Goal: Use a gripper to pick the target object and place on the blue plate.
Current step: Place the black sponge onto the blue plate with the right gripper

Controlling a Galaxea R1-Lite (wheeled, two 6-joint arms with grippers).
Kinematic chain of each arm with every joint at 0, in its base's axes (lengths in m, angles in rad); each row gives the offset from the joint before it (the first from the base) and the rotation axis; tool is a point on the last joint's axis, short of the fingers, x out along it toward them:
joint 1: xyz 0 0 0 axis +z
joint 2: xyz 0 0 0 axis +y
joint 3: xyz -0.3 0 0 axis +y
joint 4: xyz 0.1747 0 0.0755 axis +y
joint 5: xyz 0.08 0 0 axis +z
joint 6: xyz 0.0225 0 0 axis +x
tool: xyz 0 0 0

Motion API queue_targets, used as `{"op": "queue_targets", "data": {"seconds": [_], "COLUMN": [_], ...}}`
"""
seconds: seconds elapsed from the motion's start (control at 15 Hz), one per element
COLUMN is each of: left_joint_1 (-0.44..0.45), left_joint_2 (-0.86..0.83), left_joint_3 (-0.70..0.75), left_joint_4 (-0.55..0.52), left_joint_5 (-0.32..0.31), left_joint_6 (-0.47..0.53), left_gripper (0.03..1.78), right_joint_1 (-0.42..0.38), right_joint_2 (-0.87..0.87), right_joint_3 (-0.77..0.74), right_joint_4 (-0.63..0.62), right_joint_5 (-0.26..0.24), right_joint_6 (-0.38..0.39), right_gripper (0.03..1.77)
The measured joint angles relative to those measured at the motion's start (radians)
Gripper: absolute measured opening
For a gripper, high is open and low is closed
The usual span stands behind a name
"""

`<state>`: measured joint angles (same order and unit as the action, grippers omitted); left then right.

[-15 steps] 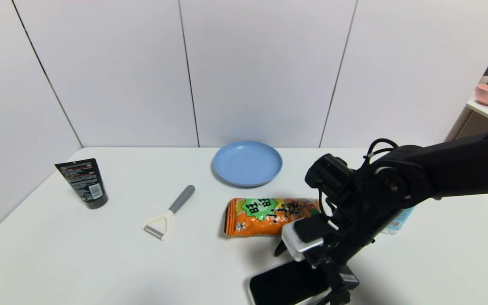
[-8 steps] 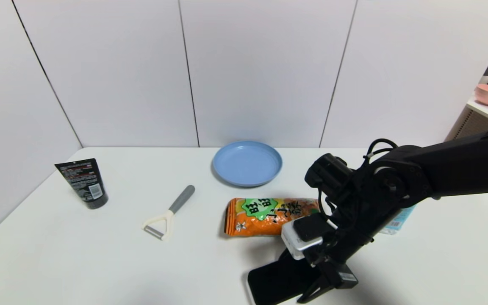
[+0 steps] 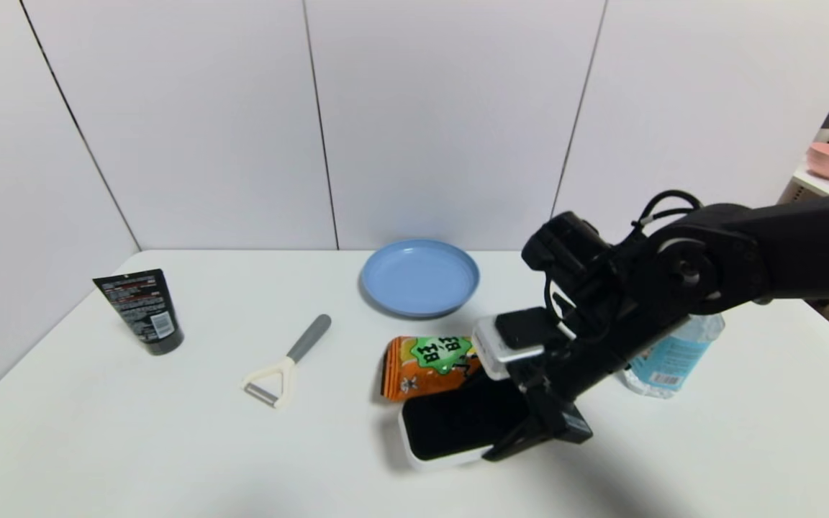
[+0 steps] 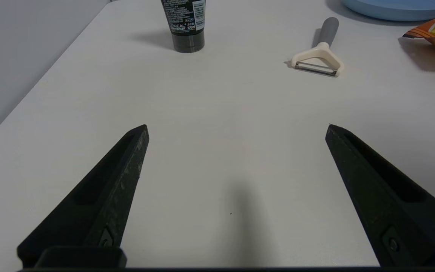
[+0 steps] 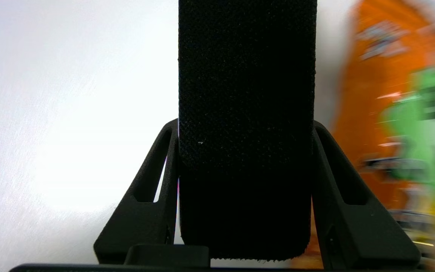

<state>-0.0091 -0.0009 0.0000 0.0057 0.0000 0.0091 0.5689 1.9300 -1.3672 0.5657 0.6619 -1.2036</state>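
We see the right tool [image 3: 529, 432] clamped on the target object [image 3: 458, 421], now raised off the worktop [image 3: 170, 446] since a second ago, near the snack bag [image 3: 425, 363]; blue plate [image 3: 420, 278] next. Left tool [image 4: 236, 130] idle, apart.

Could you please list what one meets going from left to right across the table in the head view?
Black tube → peeler → blue plate → right gripper clamped on the target object → water bottle.

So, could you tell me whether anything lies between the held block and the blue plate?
Yes: the orange snack bag lies on the table between the block, gripped in the right hand, and the plate.
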Motion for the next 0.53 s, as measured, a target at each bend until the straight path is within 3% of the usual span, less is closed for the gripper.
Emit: {"op": "queue_targets", "data": {"seconds": [0.27, 0.4, 0.53], "left_joint_1": [0.000, 0.000, 0.000], "left_joint_2": [0.000, 0.000, 0.000], "left_joint_3": [0.000, 0.000, 0.000], "left_joint_4": [0.000, 0.000, 0.000], "left_joint_5": [0.000, 0.000, 0.000], "left_joint_6": [0.000, 0.000, 0.000], "left_gripper": [1.69, 1.69, 1.69], "right_joint_1": [-0.002, -0.005, -0.018], "right_joint_2": [0.027, 0.086, 0.167], "right_joint_3": [-0.266, -0.420, -0.539], "right_joint_4": [-0.002, -0.003, -0.045], "right_joint_5": [0.004, 0.000, -0.049], "right_joint_6": [0.179, 0.225, 0.243], "right_gripper": [0.96, 0.96, 0.96]}}
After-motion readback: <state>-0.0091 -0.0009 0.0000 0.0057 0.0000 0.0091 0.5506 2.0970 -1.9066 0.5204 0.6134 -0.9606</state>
